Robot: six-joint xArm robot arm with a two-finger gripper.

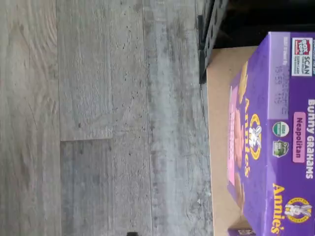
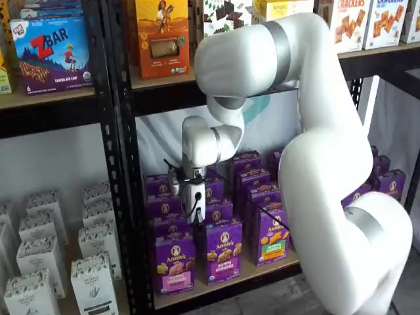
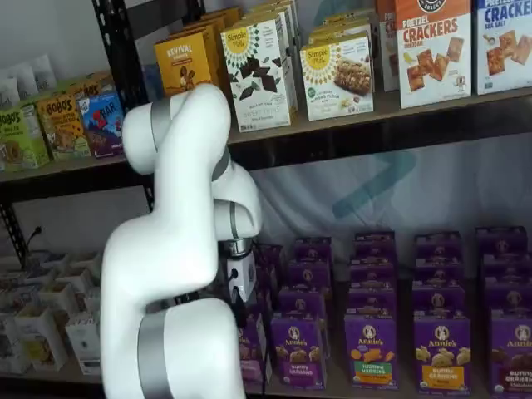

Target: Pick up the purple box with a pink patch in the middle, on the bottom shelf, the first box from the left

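Observation:
The purple box (image 2: 174, 262) with the pink band stands upright at the left front of the bottom shelf (image 2: 220, 284). In the wrist view it (image 1: 275, 147) shows from above, its label reading "Neapolitan", on the tan board (image 1: 220, 147). My gripper (image 2: 196, 218) hangs just above the box in a shelf view, white body upright and fingers pointing down. I cannot see a gap between the fingers. In a shelf view (image 3: 240, 309) the arm covers part of the box (image 3: 253, 347).
The same carton with a purple band (image 2: 224, 252) stands right of the target, then one with a green band (image 2: 272, 236). More purple cartons fill the rows behind. A black post (image 1: 209, 34) stands at the shelf's left end. White cartons (image 2: 92, 282) fill the neighbouring bay.

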